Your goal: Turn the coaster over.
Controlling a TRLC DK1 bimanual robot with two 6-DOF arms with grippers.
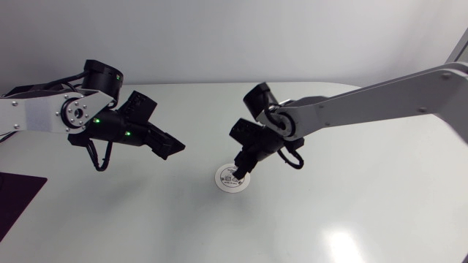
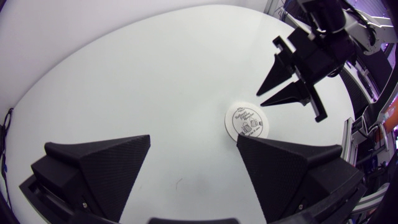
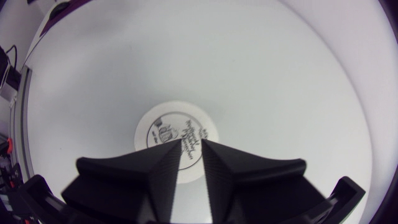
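coaster flat under slightly parted right jaws, ungripped

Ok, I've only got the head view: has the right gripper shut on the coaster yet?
Observer: No. The right wrist view shows the right gripper open by a narrow gap, with nothing held in it.
Operator: Where's the coaster, then?
Observer: The coaster lies flat beneath the tips, printed face up.
Operator: And the left gripper?
Observer: Its own view shows the left gripper wide open and empty, with the coaster ahead of it.
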